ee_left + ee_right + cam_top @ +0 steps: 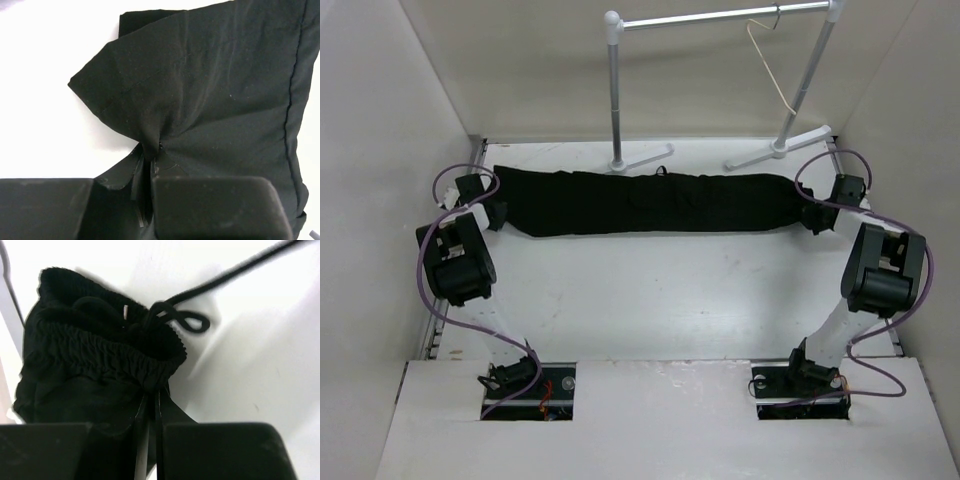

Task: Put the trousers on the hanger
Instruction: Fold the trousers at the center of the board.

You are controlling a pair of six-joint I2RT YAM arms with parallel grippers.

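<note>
The black trousers (650, 203) lie stretched in a long band across the far part of the table, folded lengthwise. My left gripper (492, 212) is shut on the leg-end fabric (200, 100), which bunches into its jaws (150, 155). My right gripper (812, 215) is shut on the elastic drawstring waist (100, 360), pinched between its fingers (152, 400); the drawstring bow (185, 320) lies on the table. The pale cream hanger (768, 62) hangs by its hook from the rail at the back right, above and behind the trousers.
The white-and-silver rail stand (720, 20) stands behind the trousers, its two feet (640, 155) on the table's far edge. White walls close in left, right and back. Purple cables (440, 290) loop around both arms.
</note>
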